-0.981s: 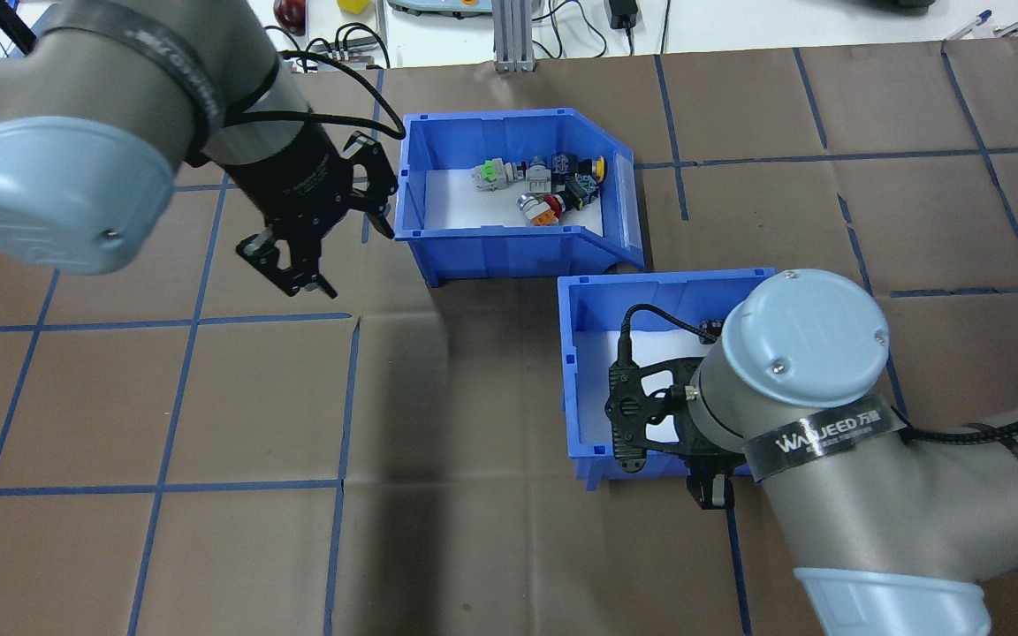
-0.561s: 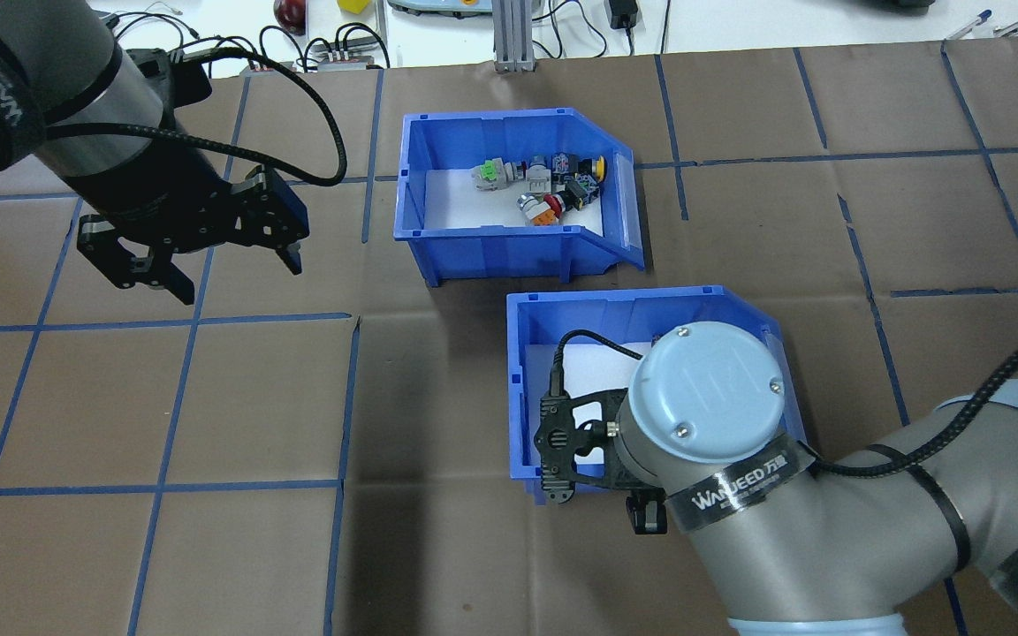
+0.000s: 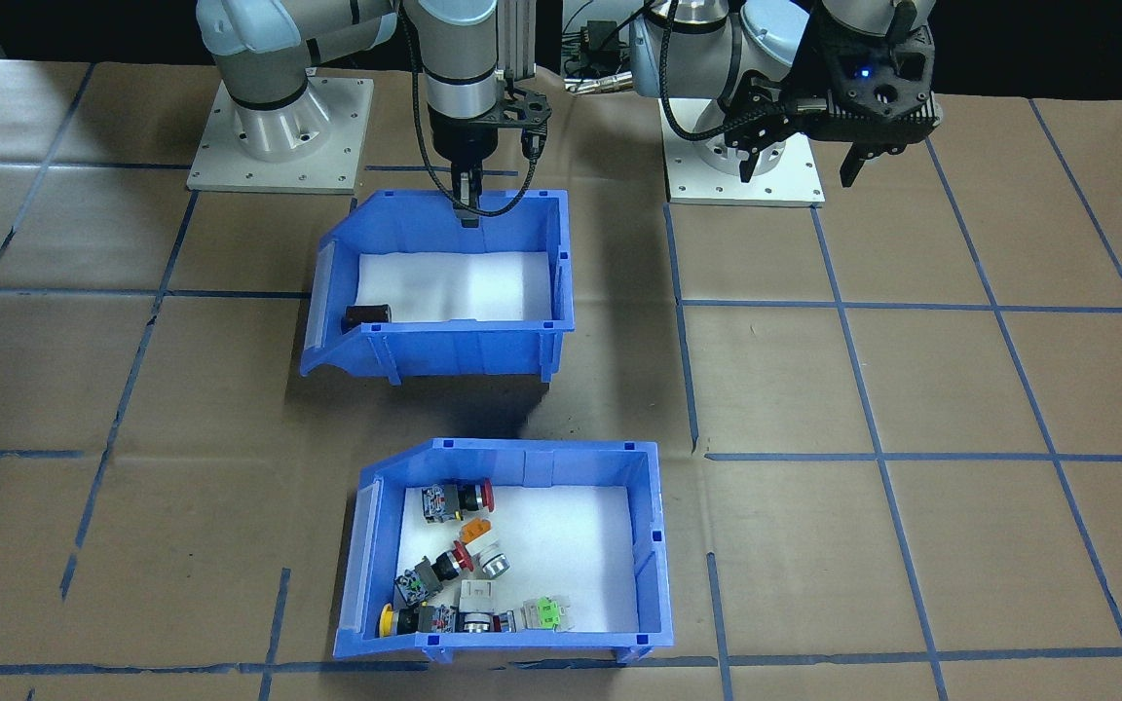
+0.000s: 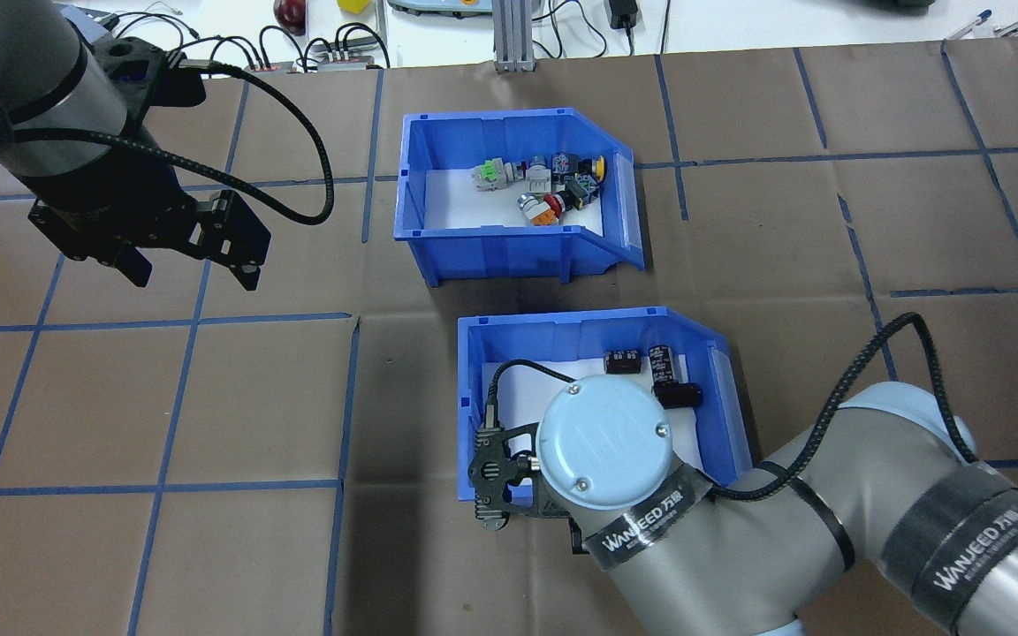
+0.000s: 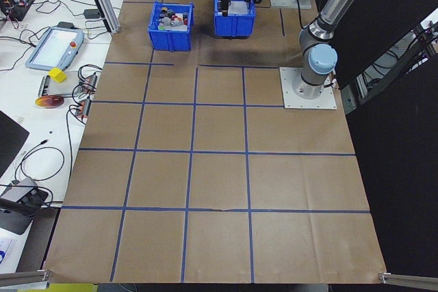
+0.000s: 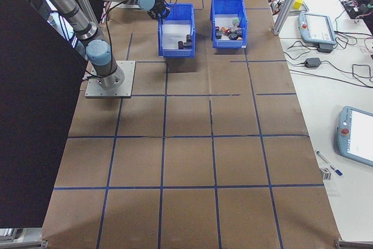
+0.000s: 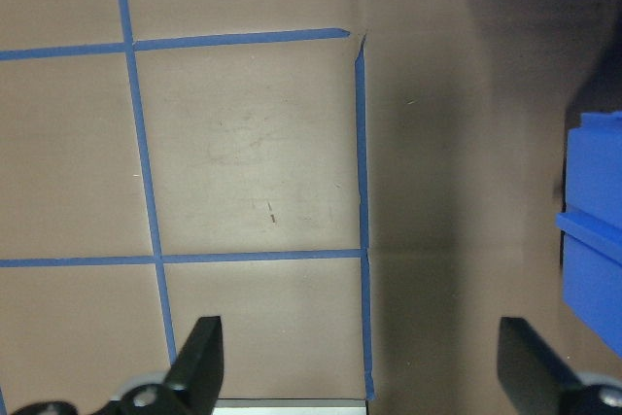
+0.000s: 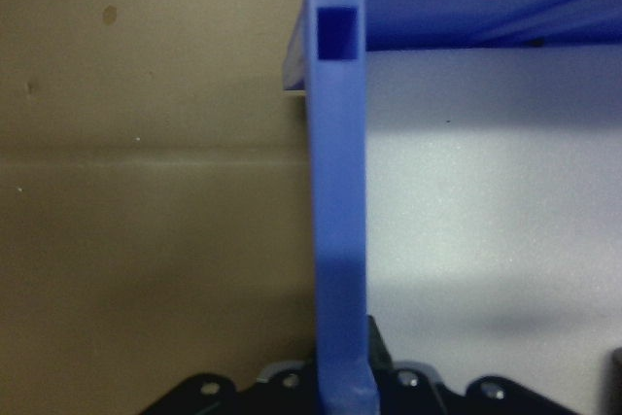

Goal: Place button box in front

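Button box is not in either pincer. The right gripper is clamped on the near wall of the other blue bin, one finger inside and one outside, as the right wrist view shows the thin blue wall running between them. That bin has a white foam floor and dark cylinders near its sloped side. The left gripper hangs with fingers spread wide and nothing between them, over the brown paper table with its blue tape grid.

In the overhead view the button box sits at twelve o'clock from the held bin, just apart from it. It is smooth blue plastic, with one sloped cut-away side at three o'clock, and small red, green, yellow and orange switches clustered there on white foam.
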`<state>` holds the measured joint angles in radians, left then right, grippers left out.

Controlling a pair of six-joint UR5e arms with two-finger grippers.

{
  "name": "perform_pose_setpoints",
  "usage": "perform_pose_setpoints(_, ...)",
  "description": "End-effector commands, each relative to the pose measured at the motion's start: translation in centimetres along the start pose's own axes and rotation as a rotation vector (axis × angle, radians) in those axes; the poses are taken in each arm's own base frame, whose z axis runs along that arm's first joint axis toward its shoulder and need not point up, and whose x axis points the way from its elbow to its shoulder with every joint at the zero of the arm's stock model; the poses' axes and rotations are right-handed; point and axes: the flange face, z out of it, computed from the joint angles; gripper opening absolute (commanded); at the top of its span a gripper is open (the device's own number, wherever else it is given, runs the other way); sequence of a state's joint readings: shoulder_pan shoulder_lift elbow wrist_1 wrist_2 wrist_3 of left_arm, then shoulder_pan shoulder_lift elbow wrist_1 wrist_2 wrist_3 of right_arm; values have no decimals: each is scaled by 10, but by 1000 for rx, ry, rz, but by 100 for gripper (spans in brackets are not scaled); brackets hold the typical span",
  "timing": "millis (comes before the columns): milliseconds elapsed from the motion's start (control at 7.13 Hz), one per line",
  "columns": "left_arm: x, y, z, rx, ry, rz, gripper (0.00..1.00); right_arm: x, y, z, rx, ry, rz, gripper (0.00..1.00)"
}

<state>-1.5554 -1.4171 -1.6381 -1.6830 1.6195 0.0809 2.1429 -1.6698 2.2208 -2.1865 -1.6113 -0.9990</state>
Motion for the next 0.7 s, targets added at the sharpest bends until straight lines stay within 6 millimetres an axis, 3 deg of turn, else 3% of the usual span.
perform_pose_setpoints(0,-1,2,-2,4,-1,2,100,-1,-10,8,2,1,10,18)
perform_pose_setpoints(140,-1,2,-2,6,-2,3,100,-1,-11,9,7,-6,43,94)
perform_pose_setpoints(421,-1,1,-1,5,-4,3,100,1,-9,1,3,9,59,100)
perform_pose_setpoints(561,-1,1,-1,5,-4,3,100,9,-10,-14,13,30,62,100)
